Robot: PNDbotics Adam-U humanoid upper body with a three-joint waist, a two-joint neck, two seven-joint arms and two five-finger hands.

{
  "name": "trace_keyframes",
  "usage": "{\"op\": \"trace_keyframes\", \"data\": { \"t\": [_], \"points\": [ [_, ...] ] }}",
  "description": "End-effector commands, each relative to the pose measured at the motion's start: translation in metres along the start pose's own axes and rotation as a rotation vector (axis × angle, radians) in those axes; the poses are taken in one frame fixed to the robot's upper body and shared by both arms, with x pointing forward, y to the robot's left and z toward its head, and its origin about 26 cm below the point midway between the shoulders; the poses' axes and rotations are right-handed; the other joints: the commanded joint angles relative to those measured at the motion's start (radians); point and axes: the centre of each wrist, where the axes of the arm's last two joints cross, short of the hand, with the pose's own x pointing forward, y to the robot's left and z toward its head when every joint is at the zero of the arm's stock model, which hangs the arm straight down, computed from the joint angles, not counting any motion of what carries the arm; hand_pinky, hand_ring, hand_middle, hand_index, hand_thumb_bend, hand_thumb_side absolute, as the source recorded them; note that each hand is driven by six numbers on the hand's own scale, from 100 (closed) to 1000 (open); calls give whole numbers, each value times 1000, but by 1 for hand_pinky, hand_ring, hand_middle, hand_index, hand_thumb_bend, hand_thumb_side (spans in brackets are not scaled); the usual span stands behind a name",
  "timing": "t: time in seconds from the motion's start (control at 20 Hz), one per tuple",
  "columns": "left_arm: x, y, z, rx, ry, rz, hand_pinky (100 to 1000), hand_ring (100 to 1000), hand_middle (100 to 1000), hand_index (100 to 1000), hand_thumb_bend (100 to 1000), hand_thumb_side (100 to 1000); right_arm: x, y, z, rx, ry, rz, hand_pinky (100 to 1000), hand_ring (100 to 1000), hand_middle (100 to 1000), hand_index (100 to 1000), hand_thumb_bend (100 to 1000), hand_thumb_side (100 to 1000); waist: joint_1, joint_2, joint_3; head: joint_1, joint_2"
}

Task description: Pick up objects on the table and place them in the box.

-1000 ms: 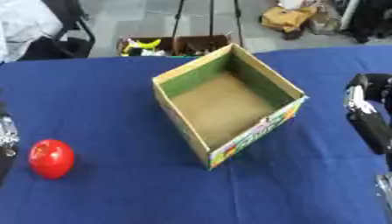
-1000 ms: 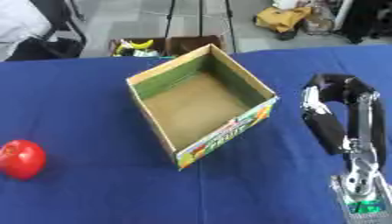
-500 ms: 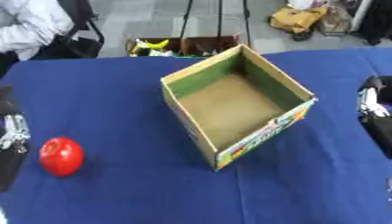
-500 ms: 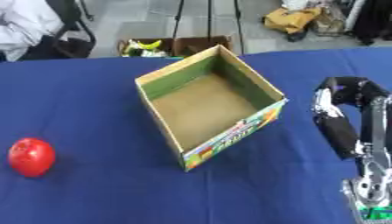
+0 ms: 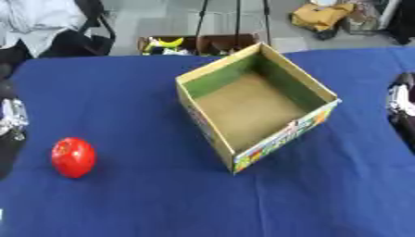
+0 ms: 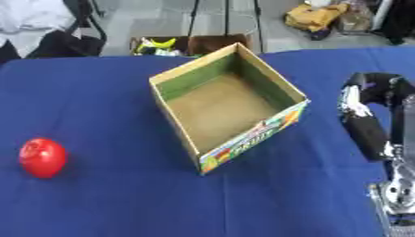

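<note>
Your box (image 5: 255, 104) sits open-topped near the middle of the table (image 5: 129, 194), a little toward the far edge, turned so one corner points at the near edge. Its inner walls are green, its floor is plain brown card, and nothing lies inside. The outer side facing you carries a bright printed label.

The red apple (image 5: 73, 157) lies by itself on the blue cloth close to the left edge, well apart from the box and nearer to you than the box is.

Your right hand (image 6: 369, 122) shows best in the right eye view, over the right edge of the table, beside the box but clear of it. It hangs with its dark fingers bent downward and holds nothing; how far the fingers are curled you cannot tell from here.

Your left hand (image 5: 11, 121) shows only as a dark and silver shape at the left edge of the left eye view, beyond the apple and not touching it. Its fingers cannot be made out.

A second cardboard box (image 6: 188, 45) stands on the floor past the table's far edge.
</note>
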Motion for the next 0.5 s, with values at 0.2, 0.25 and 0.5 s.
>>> {"op": "trace_keyframes", "data": {
  "t": [0.2,0.25,0.5],
  "points": [
    [-12,13,-21,-232,-69,-86,364,630,723,914,134,959,6,-4,-1,4,-26,2,726,517,427,654,100,505,4,-30,-2,-14,13],
    [-15,15,-24,-283,-75,-97,374,649,744,927,128,940,5,-4,-1,7,-25,5,726,517,427,654,100,506,5,-32,-3,-16,11],
    [-24,27,-42,-530,-117,-217,445,718,828,973,168,840,5,-4,0,21,-25,11,725,516,426,654,100,509,7,-36,-9,-14,-6]
  ]
}}
